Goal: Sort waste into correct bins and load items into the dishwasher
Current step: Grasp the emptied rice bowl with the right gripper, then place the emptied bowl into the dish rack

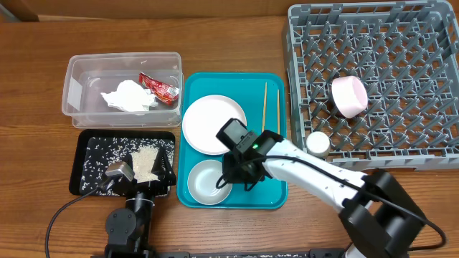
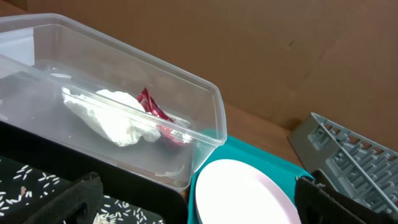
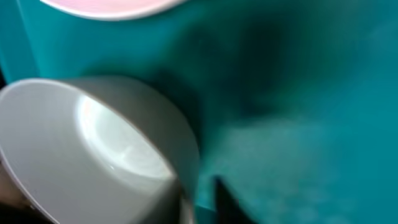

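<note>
Left gripper [image 1: 147,174]: held over the black tray [image 1: 90,183]; in the left wrist view its fingers [image 2: 74,202] are spread wide at both lower corners, with nothing gripped
Rice [image 1: 143,161]: heaped just under the left gripper, with loose grains scattered across the black tray
Tub [image 2: 208,115]: straight beyond the left gripper; the napkin [image 2: 115,124] and the red wrapper [image 2: 155,112] lie touching inside it
Right gripper [image 1: 231,174]: set at the rim of the grey-white bowl [image 1: 204,183] on the teal tray [image 1: 276,193]; open or closed cannot be told
Right wrist view: the blurred bowl wall, teal floor and plate rim are shown up close
Plate [image 1: 211,122]: just beyond the right gripper
Chopsticks [image 1: 265,104]: laid side by side on the teal tray, ahead of the right gripper
Overhead: the dish rack [image 1: 430,136] with the pink bowl [image 1: 349,95] resting in it, well apart from both grippers
Writing: the wrapper's print is too small to be read
</note>
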